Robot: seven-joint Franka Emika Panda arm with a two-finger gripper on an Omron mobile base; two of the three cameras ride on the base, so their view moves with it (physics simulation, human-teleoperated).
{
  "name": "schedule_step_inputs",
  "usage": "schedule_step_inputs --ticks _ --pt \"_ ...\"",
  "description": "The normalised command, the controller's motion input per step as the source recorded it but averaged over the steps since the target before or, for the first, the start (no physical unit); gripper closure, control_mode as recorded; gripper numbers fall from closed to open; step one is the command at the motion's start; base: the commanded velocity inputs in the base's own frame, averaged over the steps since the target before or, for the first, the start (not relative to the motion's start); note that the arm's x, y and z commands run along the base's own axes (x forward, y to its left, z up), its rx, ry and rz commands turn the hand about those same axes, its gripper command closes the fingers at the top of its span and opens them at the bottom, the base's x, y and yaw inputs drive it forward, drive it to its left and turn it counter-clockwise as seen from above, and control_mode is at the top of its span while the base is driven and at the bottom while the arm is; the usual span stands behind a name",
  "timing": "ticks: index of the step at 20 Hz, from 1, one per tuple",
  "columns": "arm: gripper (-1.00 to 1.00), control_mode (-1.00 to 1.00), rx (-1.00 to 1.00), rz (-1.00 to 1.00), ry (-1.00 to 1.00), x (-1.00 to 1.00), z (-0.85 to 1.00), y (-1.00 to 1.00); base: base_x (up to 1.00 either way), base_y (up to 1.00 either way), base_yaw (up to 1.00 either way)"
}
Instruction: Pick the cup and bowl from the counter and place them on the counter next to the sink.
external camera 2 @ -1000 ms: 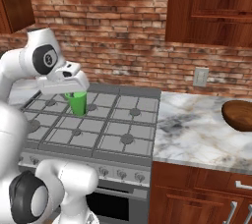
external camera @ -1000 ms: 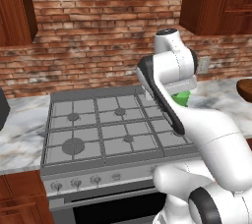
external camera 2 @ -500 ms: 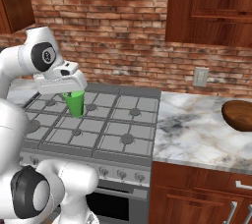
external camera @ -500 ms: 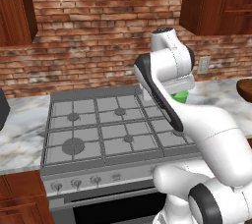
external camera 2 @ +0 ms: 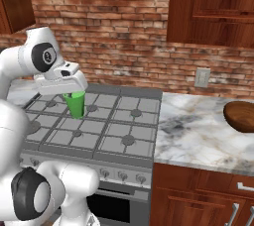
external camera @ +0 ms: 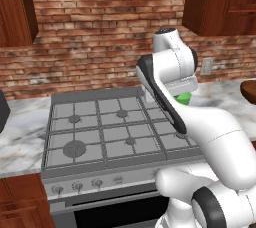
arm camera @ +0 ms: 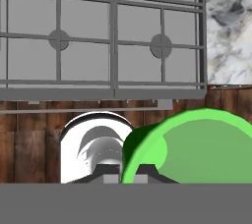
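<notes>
The small bright green cup (external camera 2: 75, 104) hangs in my gripper (external camera 2: 74, 96), which is shut on it, just in front of the stove. In the left base view the cup (external camera: 184, 98) peeks out from behind my arm. In the hand view the cup (arm camera: 197, 144) sits close at the lower right, over the floor in front of the stove's front edge. The dark brown wooden bowl (external camera 2: 241, 116) rests on the marble counter (external camera 2: 198, 131) far to the right, and its edge (external camera: 248, 91) also appears in the left base view. The sink is out of view.
A grey gas stove (external camera 2: 104, 126) with grates and front knobs lies ahead of the hand. A brick wall (external camera 2: 124, 36) runs behind it, with wood cabinets (external camera 2: 213, 7) above. A wall outlet (external camera 2: 202, 77) sits over the counter. More marble counter (external camera: 20, 132) lies left of the stove.
The arm's upper joints have shifted slightly. The cup stays held at nearly the same spot in front of the stove.
</notes>
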Motion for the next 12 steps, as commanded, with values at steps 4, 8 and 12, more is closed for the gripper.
schedule_step_inputs --ticks 4,8,12 --pt "1.00 1.00 0.00 0.00 0.00 0.00 0.00 0.00 -0.47 0.00 0.00" --pt "1.00 1.00 0.00 0.00 0.00 0.00 0.00 0.00 -1.00 0.00 0.00" --pt "1.00 1.00 0.00 0.00 0.00 0.00 0.00 0.00 -0.91 0.00 0.00"
